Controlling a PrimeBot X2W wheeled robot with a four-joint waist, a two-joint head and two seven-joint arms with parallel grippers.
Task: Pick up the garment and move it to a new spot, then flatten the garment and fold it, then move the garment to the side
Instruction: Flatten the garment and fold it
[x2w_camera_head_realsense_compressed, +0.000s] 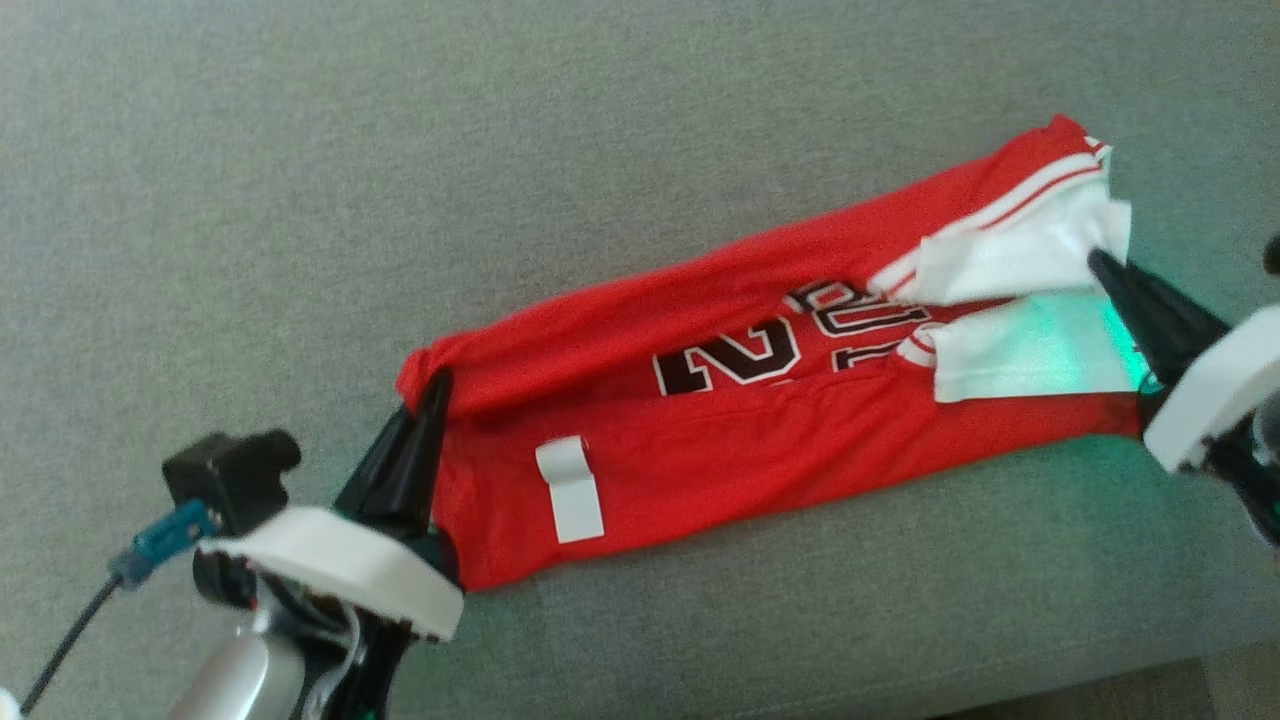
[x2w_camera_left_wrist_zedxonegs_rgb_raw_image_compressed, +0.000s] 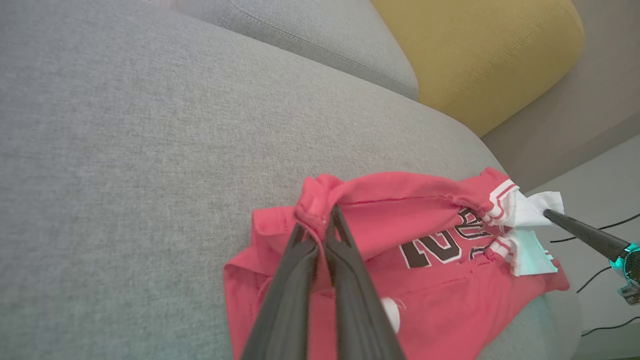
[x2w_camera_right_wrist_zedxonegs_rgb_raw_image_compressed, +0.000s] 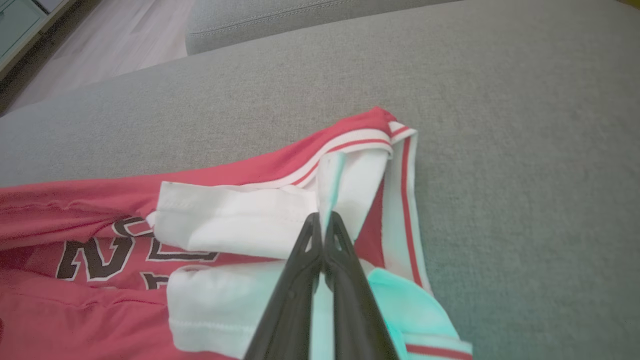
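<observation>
- A red fabric jersey (x2w_camera_head_realsense_compressed: 700, 440) with dark numerals and white sleeve panels lies stretched in a long, loosely folded band on the grey woven sofa seat (x2w_camera_head_realsense_compressed: 300, 200). It runs diagonally, with its hem end nearer the robot's left and its sleeve end farther off to the right.
- In the head view the left gripper (x2w_camera_head_realsense_compressed: 435, 385) is at the hem end and the right gripper (x2w_camera_head_realsense_compressed: 1098, 258) at the sleeve end. A small white label (x2w_camera_head_realsense_compressed: 570, 490) lies on the lower red panel, and a green glow tints the lower white panel.
- The left wrist view adds the grasp: the left gripper's fingers are closed together, pinching a bunched fold of red hem. The same view shows a mustard-yellow cushion (x2w_camera_left_wrist_zedxonegs_rgb_raw_image_compressed: 475, 55) beyond the seat's back edge and pale floor (x2w_camera_left_wrist_zedxonegs_rgb_raw_image_compressed: 595, 185) past its rounded corner.
- The right wrist view shows the right gripper's fingers pressed together on a thin upright fold of white sleeve fabric, with wooden floor (x2w_camera_right_wrist_zedxonegs_rgb_raw_image_compressed: 115, 45) off the far end.
- The sleeve end lies near the seat's rounded corner, and the lower long side lies near the front edge.
- Wide bare seat lies open behind the jersey and to its left.
</observation>
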